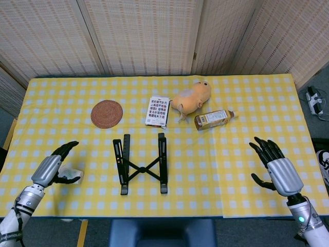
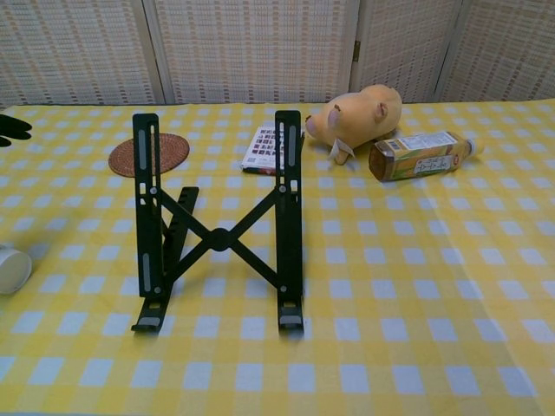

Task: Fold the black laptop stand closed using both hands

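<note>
Black fingers spread on both hands — the left hand [image 1: 51, 165] hovers over a white paper cup [image 2: 10, 268] at the near left, the right hand [image 1: 276, 169] well right. Between them the laptop stand [image 1: 141, 164] stands unfolded on the yellow-checked tablecloth [image 1: 231, 154] — untouched.

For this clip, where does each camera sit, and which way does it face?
Head view: high above the near table edge, looking steeply down on the whole checked tablecloth; both robot hands show, left robot hand over the paper cup, right robot hand open.
Chest view: low at the near edge, looking obliquely down across the table at the screens; only dark fingertips at the left border.
Shared: laptop stand, coaster, plush toy, bottle.
</note>
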Tool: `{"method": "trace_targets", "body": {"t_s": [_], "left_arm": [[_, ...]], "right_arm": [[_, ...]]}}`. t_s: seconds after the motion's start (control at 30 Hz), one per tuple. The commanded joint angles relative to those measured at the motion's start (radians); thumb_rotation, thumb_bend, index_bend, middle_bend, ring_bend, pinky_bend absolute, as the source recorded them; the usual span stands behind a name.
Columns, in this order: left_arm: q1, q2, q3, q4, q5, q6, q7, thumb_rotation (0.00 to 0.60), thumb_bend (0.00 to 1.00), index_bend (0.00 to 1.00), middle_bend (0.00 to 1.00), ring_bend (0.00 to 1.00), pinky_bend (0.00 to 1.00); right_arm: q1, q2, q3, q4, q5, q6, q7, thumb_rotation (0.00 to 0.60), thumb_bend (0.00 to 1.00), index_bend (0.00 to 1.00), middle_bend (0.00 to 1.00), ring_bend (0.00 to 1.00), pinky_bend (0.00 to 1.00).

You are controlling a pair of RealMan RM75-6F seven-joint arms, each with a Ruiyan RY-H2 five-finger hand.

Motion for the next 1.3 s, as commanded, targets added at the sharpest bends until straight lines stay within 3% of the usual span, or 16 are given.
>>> {"method": "trace_targets", "body": {"t_s": [0.03,0.33,0.57,0.93,1.3], "left_arm": [[-0.115,-0.015,-0.026,0.062,-0.017,-0.159,-0.209,0.6,0.21,0.03,0.1,0.08,0.14],[-0.212,-0.078,-0.032,0.17,-0.02,-0.287,-0.432,0.6,0.21,0.01,0.1,0.09,0.18],[-0.261,-0.104,-0.009,0.198,0.077,-0.288,-0.648,0.6,0.21,0.12,0.18,0.18,0.21],[-0.291,-0.11,0.063,0.213,0.23,-0.119,-0.828,0.6,0.21,0.33,0.39,0.36,0.34],[-0.287,-0.06,0.153,0.181,0.335,0.042,-0.855,0.6,0.21,0.44,0.45,0.41,0.37]], "right_arm": [[-0.003,0.002,-0.001,-0.002,0.001,0.007,-0.004,0.6,0.33,0.0,0.02,0.04,0.0],[-0.013,-0.006,-0.004,0.005,0.017,0.02,-0.007,0.6,0.33,0.0,0.02,0.04,0.0],[-0.012,-0.014,-0.004,0.013,0.025,0.017,-0.007,0.6,0.34,0.0,0.02,0.04,0.0],[0.016,-0.044,-0.014,0.035,0.025,-0.035,0.013,0.6,0.33,0.0,0.02,0.04,0.0],[0.053,-0.069,-0.01,0.038,0.017,-0.069,0.076,0.6,0.33,0.0,0.03,0.05,0.0]]}}
